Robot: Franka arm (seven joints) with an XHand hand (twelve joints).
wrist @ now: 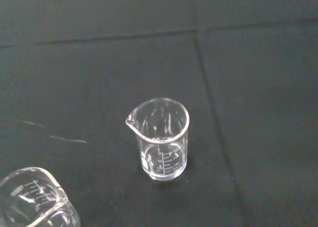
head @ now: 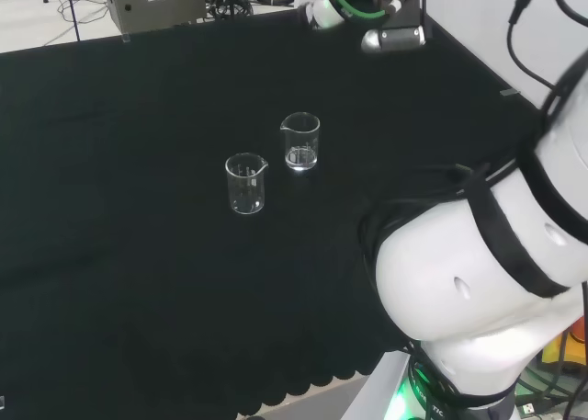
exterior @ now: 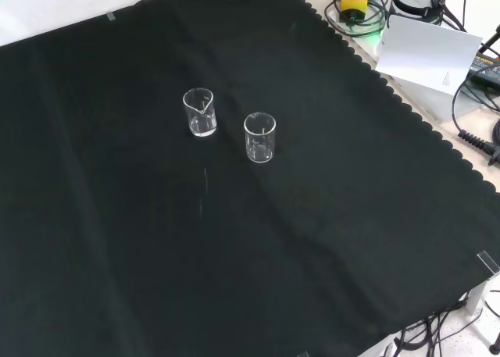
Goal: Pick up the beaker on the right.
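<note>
Two clear glass beakers standing upright on the black cloth of the desk (head: pixel 138 282), near each other but apart, neither lifted. In the head view the target, the right beaker (head: pixel 300 141), stands right of and slightly farther off than the other beaker (head: pixel 245 183); in the front view the pair appears as one vessel with its spout turned toward the camera (exterior: pixel 200 112) and one plain-rimmed vessel to its right (exterior: pixel 259 137), the former judged to be the target (the two views stand about a quarter turn apart). The wrist view looks down on a spouted beaker (wrist: pixel 162 139) at the centre, judged to be the target, with the rim of the second beaker (wrist: pixel 35 199) at the picture's edge. The target appears to hold a little clear liquid; the other appears empty. Whether the robot hand's fingers are spread or curled cannot be told. Progress: nothing touches the beaker, so the task is at its start; the approach, the closing of the fingers round the glass and the lift all remain
</note>
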